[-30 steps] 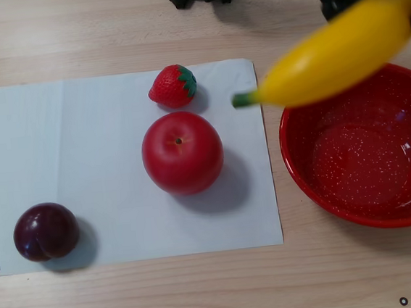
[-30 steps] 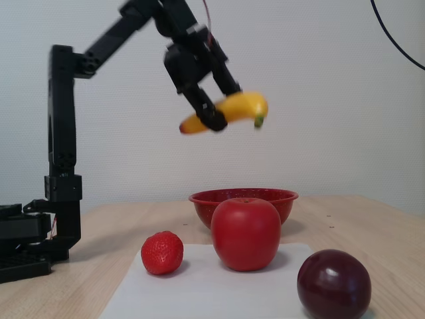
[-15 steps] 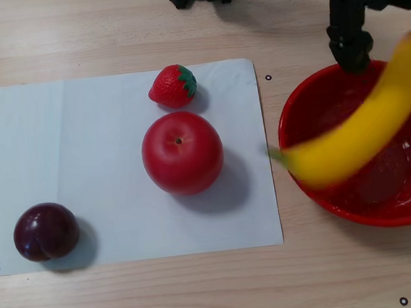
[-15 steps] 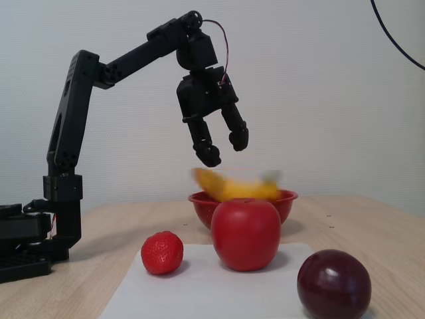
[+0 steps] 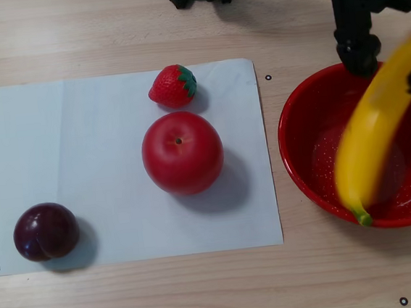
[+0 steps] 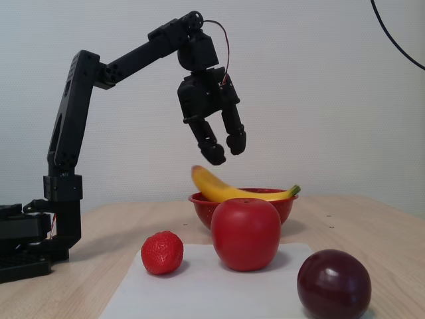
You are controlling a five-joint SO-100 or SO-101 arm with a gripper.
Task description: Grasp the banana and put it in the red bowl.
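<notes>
The claw [image 6: 222,150] hangs spread and empty above the red bowl [image 6: 282,201]. The banana [image 6: 232,191] lies in the bowl, its green stem over the rim, so placing looks done; next, I judge, the arm only needs to lift clear. On the desk [image 5: 204,292]: one banana, one bowl, one apple [image 5: 182,152], one strawberry [image 5: 173,86], one plum [image 5: 45,232]

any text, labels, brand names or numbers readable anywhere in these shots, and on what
None: no readable text in either view.
The banana, red bowl, apple, strawberry and plum carry no labels.
The white paper sheet is blank.
The black arm and open gripper show no legible marking.
</notes>
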